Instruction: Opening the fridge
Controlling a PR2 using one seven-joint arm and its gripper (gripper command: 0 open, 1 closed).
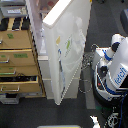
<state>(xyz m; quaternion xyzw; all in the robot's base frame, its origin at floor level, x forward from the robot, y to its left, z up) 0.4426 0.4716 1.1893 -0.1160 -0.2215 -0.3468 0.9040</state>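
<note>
A Fetch robot sits at 3 o'clock; the PR2's gripper isn't identifiable in this blurry frame, so open or closed cannot be told. Fridge (50, 65) stands mid-frame beside the wooden drawer cabinet (20, 60) at 9 o'clock. Its door (67, 45) is only partly open, so opening looks far from done.

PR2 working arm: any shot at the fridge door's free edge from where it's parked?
Unconfirmed. The fridge door stands only partly open, its free edge toward the Fetch robot, with only floor and loose cables between them. The arm and its fingers don't show clearly in the exterior view, so actual reach can't be judged.
</note>
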